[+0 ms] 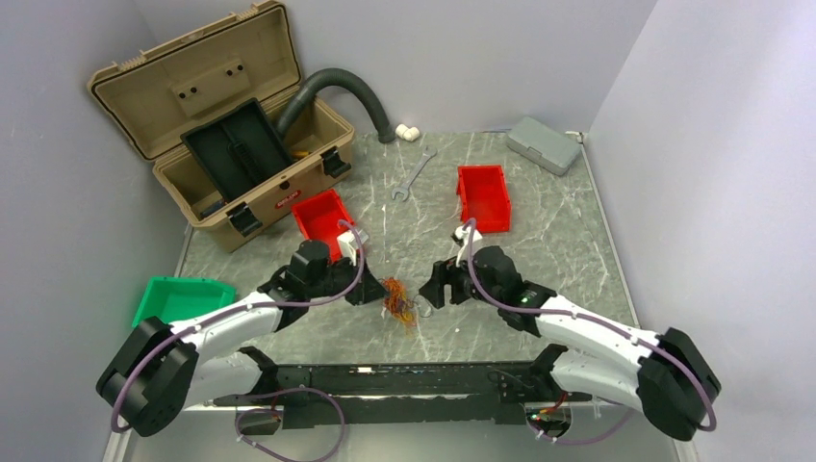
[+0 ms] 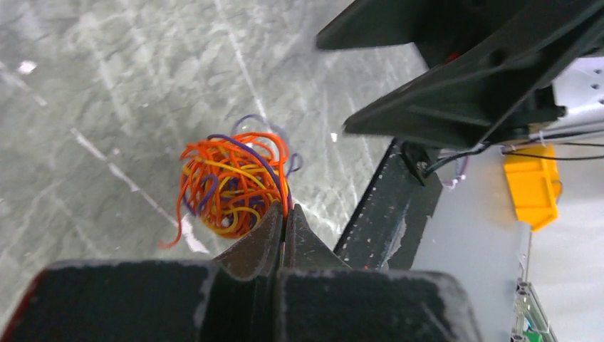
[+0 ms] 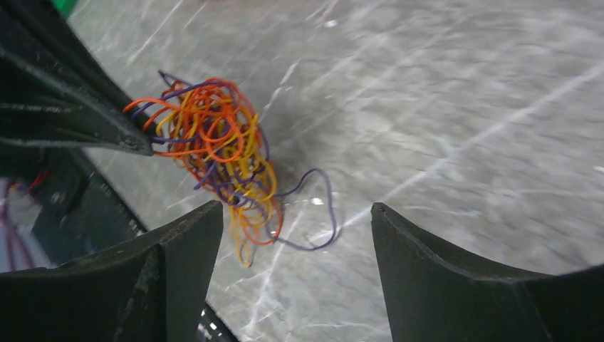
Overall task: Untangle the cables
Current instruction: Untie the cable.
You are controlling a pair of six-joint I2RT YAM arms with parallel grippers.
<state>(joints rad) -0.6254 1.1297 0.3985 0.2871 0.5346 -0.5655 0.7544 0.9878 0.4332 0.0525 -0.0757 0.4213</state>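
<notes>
The cables (image 1: 399, 300) are a small tangle of thin orange, yellow and purple wires on the marble table, between my two grippers. My left gripper (image 1: 377, 293) is shut on a strand at the tangle's left edge; in the left wrist view its jaws (image 2: 286, 211) pinch an orange wire of the tangle (image 2: 231, 182). My right gripper (image 1: 430, 294) is open and empty just right of the tangle. In the right wrist view the cables (image 3: 217, 146) lie ahead of the open jaws (image 3: 295, 214), with a purple loop (image 3: 320, 214) trailing between them.
An open tan toolbox (image 1: 226, 135) and a grey hose (image 1: 346, 91) stand at the back left. Two red bins (image 1: 322, 217) (image 1: 483, 195), a wrench (image 1: 412, 175) and a grey case (image 1: 544, 144) lie behind. A green bin (image 1: 178, 298) sits left. A black rail (image 1: 404, 385) runs along the near edge.
</notes>
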